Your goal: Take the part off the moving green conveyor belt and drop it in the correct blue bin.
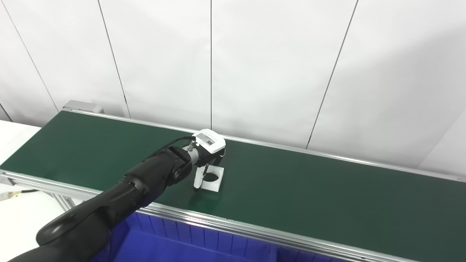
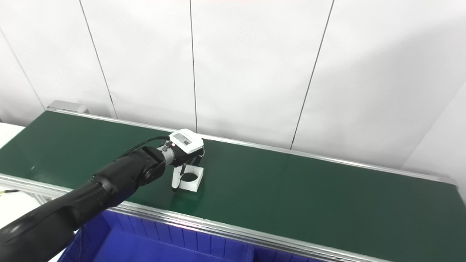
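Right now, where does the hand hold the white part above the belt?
By its left wall. The part is held just above the belt, a square block with a round hole facing up. The left hand is already over it, a finger at its left edge.

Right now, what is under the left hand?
Under the left hand sits a white square part with a round hole, held just above the green conveyor belt. The hand covers the part's far edge, and its fingers grip the left wall.
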